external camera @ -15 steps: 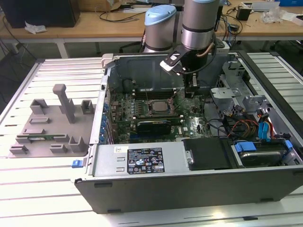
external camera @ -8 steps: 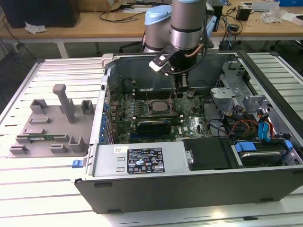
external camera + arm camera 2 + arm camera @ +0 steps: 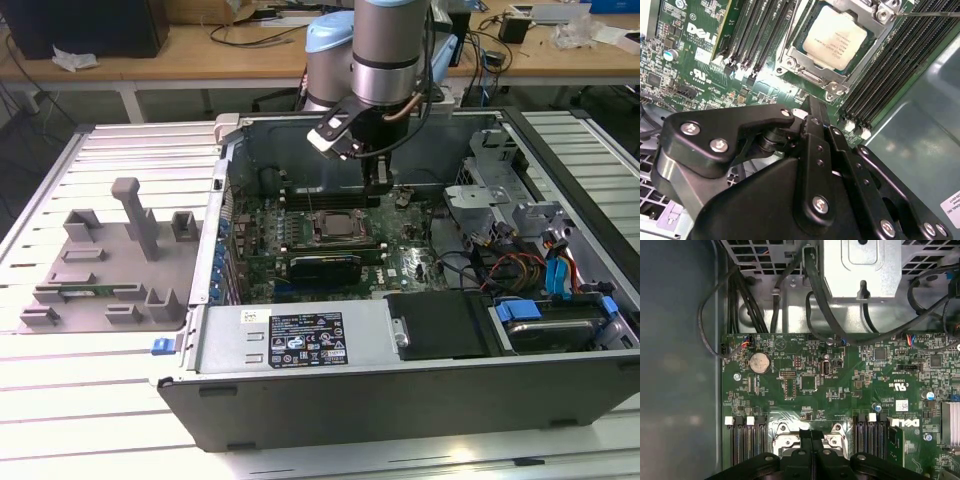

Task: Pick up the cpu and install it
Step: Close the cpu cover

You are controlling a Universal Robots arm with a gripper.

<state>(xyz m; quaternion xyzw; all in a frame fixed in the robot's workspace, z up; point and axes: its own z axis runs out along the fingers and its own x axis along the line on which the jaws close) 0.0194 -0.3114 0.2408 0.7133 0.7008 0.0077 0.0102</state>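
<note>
In the socket: the cpu (image 3: 835,37) lies flat, silver top up, inside the socket frame (image 3: 807,75) on the motherboard (image 3: 405,265)
End effector (image 3: 808,104): fingers pressed together with nothing pinched between them, as far as both wrist views show
End effector position: hangs over the board just beside the socket, apart from the cpu, on the side toward the cables and metal cage
Done: pick and placement look complete, since the chip sits square in its seat
Left: possibly latching; I can't tell whether the frame's lever is locked down
Off to the side: grey fixture tray (image 3: 110,270) on the tabletop (image 3: 100,420), well apart from the work
</note>
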